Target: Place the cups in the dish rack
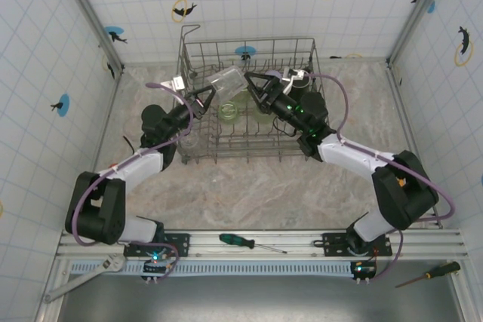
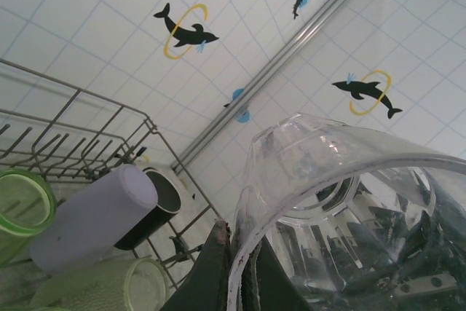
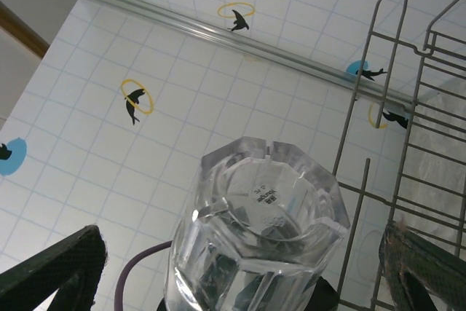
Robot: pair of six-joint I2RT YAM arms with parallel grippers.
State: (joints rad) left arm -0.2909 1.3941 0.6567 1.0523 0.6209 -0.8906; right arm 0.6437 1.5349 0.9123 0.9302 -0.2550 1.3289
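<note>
a: left gripper (image 1: 212, 96) is clamped on the rim of a clear cup (image 1: 227, 81). cup is tipped on its side, in the air above the left half of the dish rack (image 1: 260, 41)

b: how good is the hold?

a: in the left wrist view the glass wall is pinched between the jaws at the lip, nothing more. a thin hold, i judge, weak against any twist

b: right gripper (image 1: 251, 84)?

a: jaws spread wide, carrying nothing. its wrist view meets the clear cup (image 3: 256, 209) base-on, one finger (image 3: 62, 271) off to each side, neither on the glass

b: reading of the step?

a: looks like a mid-air handover, left to right, though right may just be steadying. can't tell which

b: how to do it well?

a: bring right forward until both pads bracket the thick faceted lower body, then close square on it. left lets go of the rim once right has a firm squeeze. the glass is slick, so go slowly

b: then into the rack?

a: yes, mouth down over free tines, clear of the green cup (image 1: 229, 108), the lilac cup (image 2: 95, 216) and the black mug (image 2: 159, 205) beside it
</note>
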